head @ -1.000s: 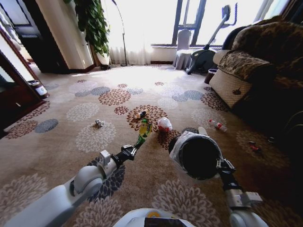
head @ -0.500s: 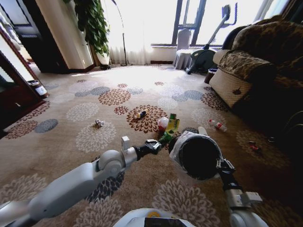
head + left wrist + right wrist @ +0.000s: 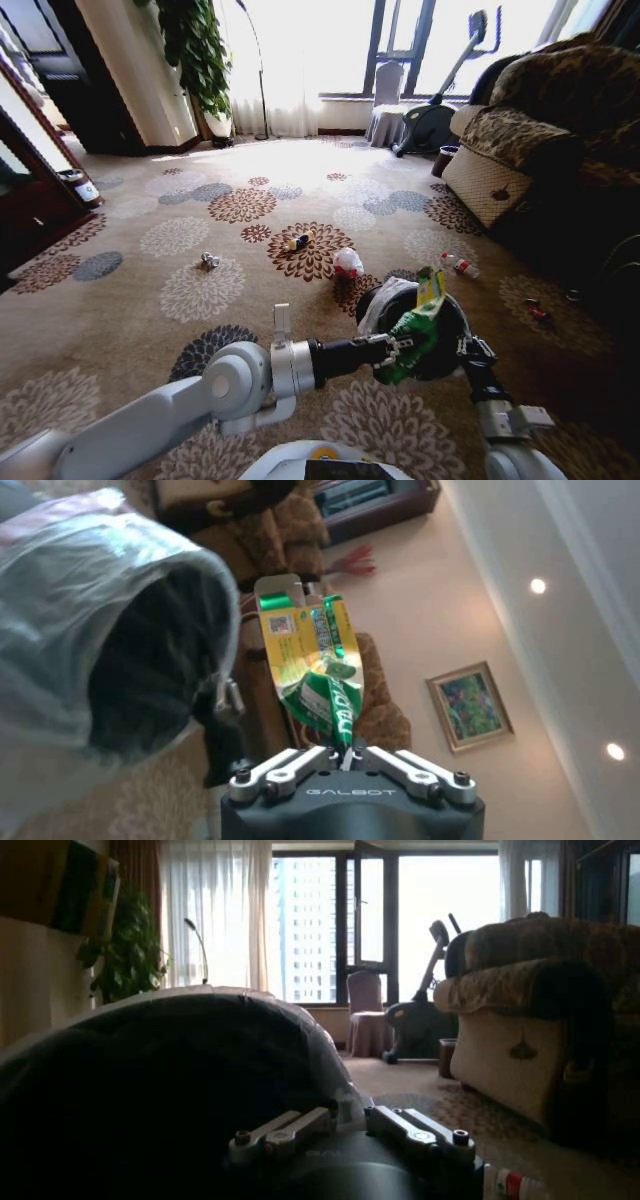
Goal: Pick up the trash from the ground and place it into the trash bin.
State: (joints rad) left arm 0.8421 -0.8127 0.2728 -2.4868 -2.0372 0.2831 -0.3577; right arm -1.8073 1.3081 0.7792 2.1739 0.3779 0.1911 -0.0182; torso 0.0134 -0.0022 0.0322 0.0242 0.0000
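Observation:
My left gripper (image 3: 398,349) is shut on the green wrapper (image 3: 421,322), holding it in front of the open mouth of the trash bin (image 3: 385,300). In the left wrist view the wrapper (image 3: 315,667) stands up from the gripper (image 3: 345,756) beside the bag-lined bin (image 3: 110,652). My right gripper (image 3: 470,348) is shut on the bin's rim and holds the bin tilted above the carpet; the right wrist view shows the gripper (image 3: 350,1123) against the bin (image 3: 170,1080). On the carpet lie a pink-white bag (image 3: 347,262), a clear bottle (image 3: 460,265), a yellow-black packet (image 3: 298,241) and a foil ball (image 3: 209,261).
A patterned sofa (image 3: 545,130) lines the right side, with small red bits (image 3: 538,312) on the carpet before it. An exercise machine (image 3: 440,110) and a chair (image 3: 386,100) stand by the window. A dark cabinet (image 3: 30,200) and a plant (image 3: 195,50) are at the left.
My left arm has swung right with the green wrapper, from beside the pink-white bag to the bin's mouth. The right arm and bin have stayed still.

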